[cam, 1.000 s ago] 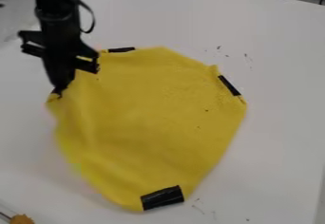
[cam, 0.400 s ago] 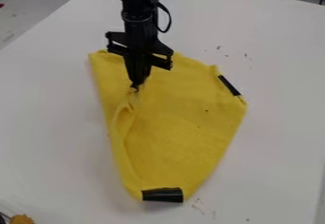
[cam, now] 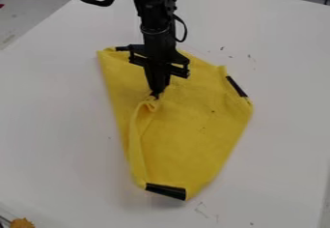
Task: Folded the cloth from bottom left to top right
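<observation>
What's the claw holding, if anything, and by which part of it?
The black two-finger claw is holding the yellow fabric cloth by its left edge, pinched and folded inward.

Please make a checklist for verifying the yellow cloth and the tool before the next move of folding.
1. Tool holds the cloth: ok, its tip pinches a gathered edge.
2. Left part turned inward: ok, it makes a curled fold.
3. Held edge at the top right: not ok, it is over the cloth's middle, short of the right black strip.
4. Fold pressed flat: not ok, it stands loose below the tip.
5. Orange object away from the cloth: ok.
6. Layers under the fold smooth: cannot tell, hidden.
</observation>
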`<state>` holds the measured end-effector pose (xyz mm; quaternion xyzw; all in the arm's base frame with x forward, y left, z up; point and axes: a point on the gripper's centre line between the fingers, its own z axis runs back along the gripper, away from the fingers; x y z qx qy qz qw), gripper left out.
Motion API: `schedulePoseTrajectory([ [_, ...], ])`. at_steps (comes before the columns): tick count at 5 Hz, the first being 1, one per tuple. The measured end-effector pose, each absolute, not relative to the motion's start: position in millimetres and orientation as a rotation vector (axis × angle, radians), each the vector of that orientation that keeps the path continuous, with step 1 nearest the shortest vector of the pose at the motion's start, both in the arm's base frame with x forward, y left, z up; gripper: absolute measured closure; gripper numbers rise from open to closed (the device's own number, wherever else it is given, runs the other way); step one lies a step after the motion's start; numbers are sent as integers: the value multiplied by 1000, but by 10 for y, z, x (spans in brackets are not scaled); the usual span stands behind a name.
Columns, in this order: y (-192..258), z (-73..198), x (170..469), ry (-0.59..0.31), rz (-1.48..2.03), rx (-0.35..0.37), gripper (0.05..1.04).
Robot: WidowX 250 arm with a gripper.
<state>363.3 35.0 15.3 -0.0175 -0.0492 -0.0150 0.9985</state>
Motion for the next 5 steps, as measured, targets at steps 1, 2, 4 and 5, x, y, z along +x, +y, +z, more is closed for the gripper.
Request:
schedulePoseTrajectory([
  [1,325,167,3722,-108,-35,-52,855],
  [2,178,240,3870,-117,-65,-70,595],
  [4,-131,427,4134,-134,-33,-88,84],
  [5,-174,475,4140,-123,-73,-9,81],
])
